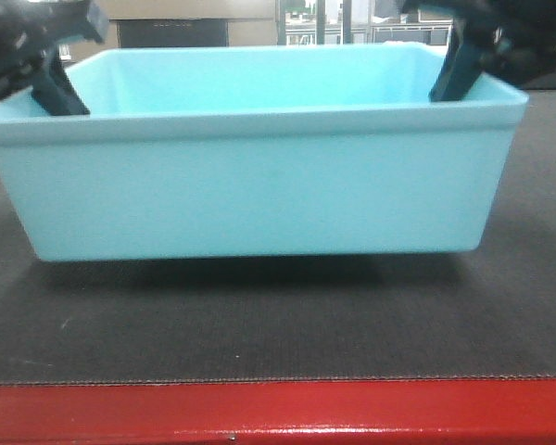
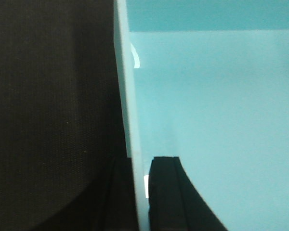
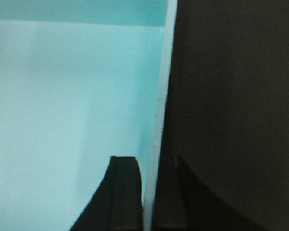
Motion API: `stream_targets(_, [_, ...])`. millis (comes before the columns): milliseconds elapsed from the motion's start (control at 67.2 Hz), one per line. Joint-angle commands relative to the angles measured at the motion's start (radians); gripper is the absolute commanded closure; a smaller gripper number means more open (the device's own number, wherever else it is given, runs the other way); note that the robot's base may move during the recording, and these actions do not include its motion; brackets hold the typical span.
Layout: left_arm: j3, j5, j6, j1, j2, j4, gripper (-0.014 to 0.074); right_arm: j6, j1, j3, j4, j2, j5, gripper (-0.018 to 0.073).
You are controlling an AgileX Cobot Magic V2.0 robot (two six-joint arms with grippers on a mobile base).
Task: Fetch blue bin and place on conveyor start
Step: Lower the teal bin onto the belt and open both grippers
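Note:
The blue bin (image 1: 259,185), a pale cyan tub, is held upright just above the dark textured belt of the conveyor start (image 1: 259,324), just behind its glossy red front strip (image 1: 278,413). My left gripper (image 1: 51,97) straddles the bin's left wall. In the left wrist view the gripper (image 2: 139,192) has one finger (image 2: 164,192) inside the bin (image 2: 207,120) and the other outside, pressed close on the wall. My right gripper (image 1: 473,83) straddles the right wall the same way. In the right wrist view the gripper (image 3: 148,192) clamps the wall of the bin (image 3: 62,96). The bin is empty.
The belt runs on both sides of the bin, in the left wrist view (image 2: 48,96) and the right wrist view (image 3: 231,96). Behind the bin there are a dark panel (image 1: 171,32) and window frames (image 1: 352,23).

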Motion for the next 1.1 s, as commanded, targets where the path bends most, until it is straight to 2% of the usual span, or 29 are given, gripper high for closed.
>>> stream_targets(0, [0.002,-0.027,0.009,0.016,0.015,0.061,0.0699,-0.022,-0.018,0.001,-0.084,0.022,-0.026,0.0618])
stream_targets(60, [0.002,-0.021,0.009,0.016,0.024,0.061,0.0652,-0.022,-0.018,0.001,-0.084,0.033,-0.022,0.0529])
stream_targets(119, [0.002,-0.013,0.009,0.016,0.024,0.061,0.0566,-0.022,-0.018,0.001,-0.084,0.035,-0.018,0.0388])
stream_targets(164, [0.002,-0.013,0.009,0.016,0.024,0.061,0.0477,-0.022,-0.018,0.001,-0.084,0.035,-0.018,0.0246])
stream_targets(208, [0.002,-0.013,0.009,0.016,0.024,0.061,0.0391,-0.022,-0.018,0.001,-0.084,0.035,-0.018,0.0146])
stream_targets(283, [0.002,-0.014,0.009,0.016,0.024,0.061,0.0193,-0.022,-0.018,-0.001,-0.084,0.031,-0.018,-0.0020])
stream_targets(298, [0.002,-0.014,0.009,0.016,0.022,0.061,0.0130,-0.022,-0.018,-0.001,-0.084,0.031,-0.018,-0.0018])
stream_targets(372, [0.002,-0.004,0.009,0.016,0.012,0.061,-0.0030,-0.022,-0.018,-0.001,-0.084,0.023,-0.013,-0.0004])
stream_targets(536, [0.002,0.018,0.009,0.016,-0.054,0.062,0.0079,-0.022,-0.018,-0.003,-0.084,-0.031,-0.011,0.0038])
stream_targets(685, [0.002,0.032,0.009,0.026,-0.155,0.062,0.0208,-0.022,-0.034,-0.003,-0.094,-0.121,-0.015,0.0145])
stream_targets(833, [0.016,0.048,0.009,0.090,-0.250,0.077,0.0421,-0.022,-0.077,0.001,-0.156,-0.215,0.033,0.0351])
stream_targets(967, [0.061,0.050,0.013,0.182,-0.301,0.098,0.0709,-0.022,-0.128,0.002,-0.217,-0.253,0.091,0.0583])
stream_targets(1027, [0.081,0.050,0.016,0.210,-0.309,0.110,0.0708,-0.022,-0.141,0.005,-0.228,-0.257,0.103,0.0672])
stream_targets(1086, [0.102,0.051,0.016,0.228,-0.319,0.127,0.0707,-0.022,-0.149,0.021,-0.239,-0.260,0.101,0.0725])
